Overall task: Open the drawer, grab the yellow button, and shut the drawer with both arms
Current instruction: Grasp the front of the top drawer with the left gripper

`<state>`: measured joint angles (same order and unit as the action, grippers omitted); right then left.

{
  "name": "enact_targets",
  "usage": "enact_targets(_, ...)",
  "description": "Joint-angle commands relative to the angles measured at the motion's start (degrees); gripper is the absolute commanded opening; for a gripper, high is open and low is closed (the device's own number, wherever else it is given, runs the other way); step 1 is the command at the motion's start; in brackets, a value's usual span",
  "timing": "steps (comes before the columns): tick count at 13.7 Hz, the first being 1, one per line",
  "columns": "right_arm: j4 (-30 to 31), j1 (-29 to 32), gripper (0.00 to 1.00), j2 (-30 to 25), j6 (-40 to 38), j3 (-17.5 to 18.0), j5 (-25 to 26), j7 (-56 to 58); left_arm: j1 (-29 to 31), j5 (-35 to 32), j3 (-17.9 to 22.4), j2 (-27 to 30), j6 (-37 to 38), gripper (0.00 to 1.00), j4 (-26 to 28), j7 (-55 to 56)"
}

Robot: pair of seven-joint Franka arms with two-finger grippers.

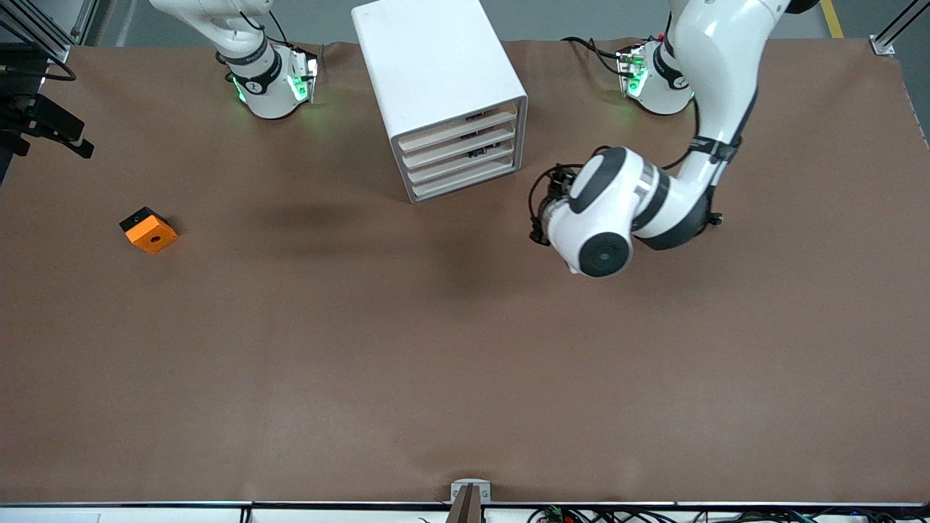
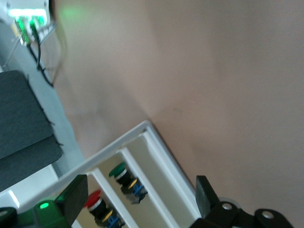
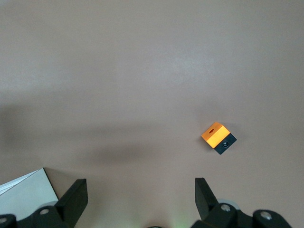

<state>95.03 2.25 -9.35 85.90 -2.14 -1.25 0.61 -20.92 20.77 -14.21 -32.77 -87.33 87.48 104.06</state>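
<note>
The white cabinet [image 1: 436, 65] stands at the table's back middle, and all four cream drawer fronts sit flush. The uppermost drawer [image 1: 456, 126] is shut. My left gripper [image 1: 543, 209] hovers low beside the cabinet's front, toward the left arm's end of the table. In the left wrist view the left gripper [image 2: 141, 189] is open and empty and faces the drawer fronts [image 2: 156, 161]. A green-capped button [image 2: 124, 176] and a red-capped button [image 2: 97, 205] show there. The yellow-orange button is hidden. My right gripper [image 3: 140, 189] is open and empty, high over the table.
An orange square block with a hole [image 1: 149, 229] lies near the right arm's end of the table. It also shows in the right wrist view [image 3: 217, 137], as does a corner of the cabinet [image 3: 23, 194]. Brown cloth covers the table [image 1: 465, 349].
</note>
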Motion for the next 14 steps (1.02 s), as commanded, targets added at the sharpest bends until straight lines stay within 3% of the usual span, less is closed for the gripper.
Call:
enact_targets(1,1.39,0.83,1.00,-1.55,0.85,0.65,-0.86,-0.35,0.44,7.06,0.24,-2.73,0.58,1.00,-1.17,2.36)
enact_targets(4,1.39,0.83,1.00,-1.55,0.76,0.65,-0.86,-0.35,-0.43,12.09,0.24,-5.02,0.50,1.00,-1.26,11.93)
enact_targets(11,1.39,0.74,1.00,-1.55,0.76,0.65,-0.77,-0.26,-2.81,20.70,-0.29,-6.51,2.77,1.00,-0.65,17.32)
enact_targets(14,1.39,0.83,1.00,-1.55,0.76,0.65,-0.77,-0.26,-4.12,23.96,-0.38,-7.30,3.04,0.90,-0.65,17.40)
